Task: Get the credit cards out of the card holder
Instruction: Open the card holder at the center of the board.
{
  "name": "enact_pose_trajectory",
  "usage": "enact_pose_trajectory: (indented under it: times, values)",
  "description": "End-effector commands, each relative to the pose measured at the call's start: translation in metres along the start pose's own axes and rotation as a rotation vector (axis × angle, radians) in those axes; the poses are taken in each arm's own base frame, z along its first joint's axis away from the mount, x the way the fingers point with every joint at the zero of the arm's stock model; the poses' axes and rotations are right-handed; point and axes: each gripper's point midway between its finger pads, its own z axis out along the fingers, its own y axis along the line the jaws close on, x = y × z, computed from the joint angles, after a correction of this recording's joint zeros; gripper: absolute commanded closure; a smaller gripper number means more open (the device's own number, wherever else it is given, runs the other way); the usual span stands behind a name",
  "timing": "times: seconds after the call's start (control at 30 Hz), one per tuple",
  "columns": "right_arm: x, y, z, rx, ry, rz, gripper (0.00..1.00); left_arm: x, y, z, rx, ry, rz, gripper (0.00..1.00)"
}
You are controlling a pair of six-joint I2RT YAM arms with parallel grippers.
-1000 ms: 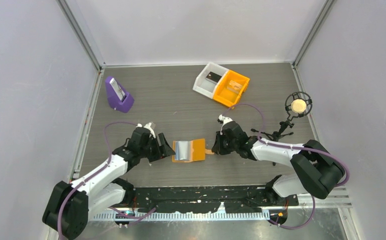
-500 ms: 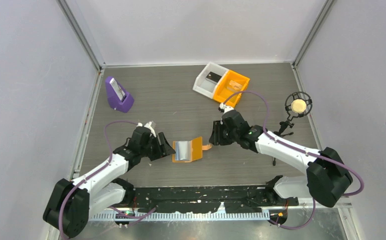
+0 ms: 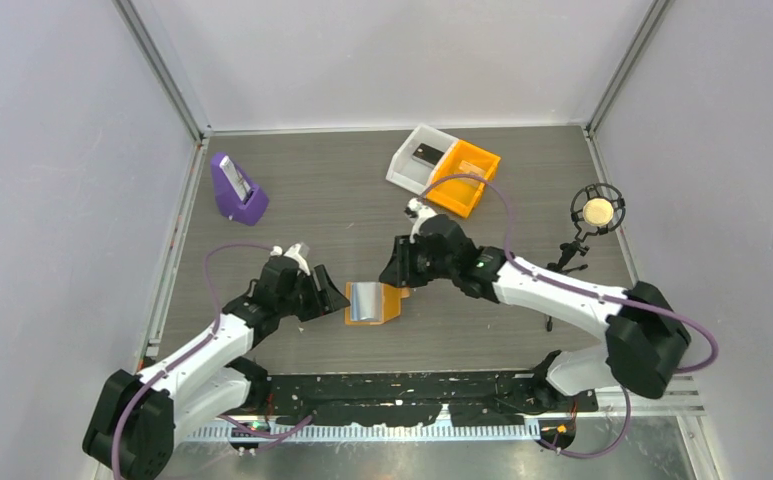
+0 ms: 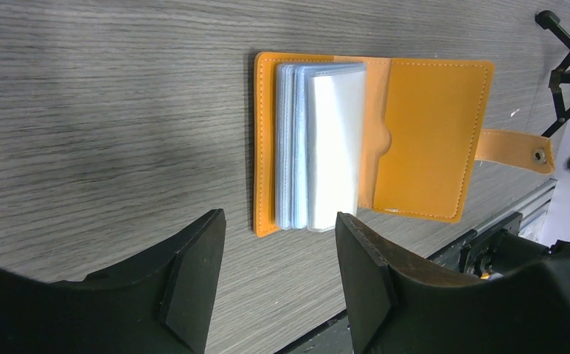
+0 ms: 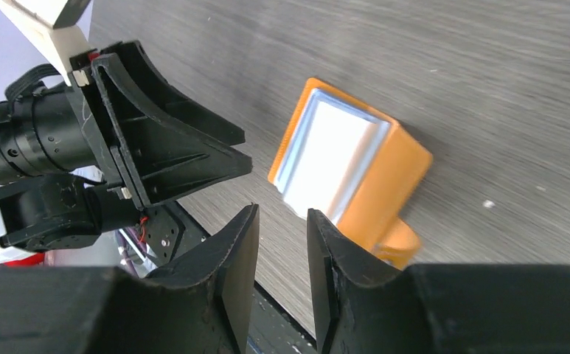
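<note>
At desk centre, card holder lies open, no card out yet; left fingers wide apart, empty; right fingers narrowly parted, empty; next likely pinching a card edge

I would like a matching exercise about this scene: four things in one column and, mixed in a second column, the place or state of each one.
Things
1. card holder
2. purple stand
3. white bin
4. microphone

Place or state
a. far right, on a tripod
b. lying open, clear sleeves showing
c. far left, by the wall
d. right beside the orange bin

Pairs: 1-b, 2-c, 3-d, 4-a
</note>
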Motion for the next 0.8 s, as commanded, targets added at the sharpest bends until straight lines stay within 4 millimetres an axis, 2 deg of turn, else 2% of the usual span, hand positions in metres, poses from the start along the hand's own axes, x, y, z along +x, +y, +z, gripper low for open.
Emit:
enact_pose_trajectory:
  times: [0.0,0.1,0.2,0.3,0.57,0.63,0.77]
  values:
    - [0.002,0.038,0.021,-0.093,0.035,-0.012,0.63,-0.004,0.000,-0.002,0.011,-0.038,0.015,0.41]
    - [0.021,0.028,0.038,-0.047,0.099,-0.015,0.64,-0.001,0.006,-0.004,-0.019,-0.034,0.015,0.41]
    - [0.028,0.016,0.047,-0.026,0.089,-0.027,0.65,0.000,0.010,-0.005,-0.034,-0.037,0.013,0.42]
    - [0.040,-0.010,0.055,0.047,0.110,-0.036,0.66,-0.002,0.009,-0.006,-0.031,-0.049,0.006,0.41]
    - [0.070,-0.075,0.061,0.193,0.158,-0.075,0.71,-0.007,0.004,-0.003,-0.023,-0.052,0.002,0.42]
    - [0.075,-0.086,0.061,0.216,0.161,-0.076,0.73,-0.006,-0.001,-0.001,0.001,-0.038,0.001,0.42]
    - [0.079,-0.092,0.060,0.199,0.146,-0.074,0.73,-0.006,-0.010,0.003,0.039,-0.016,-0.009,0.42]
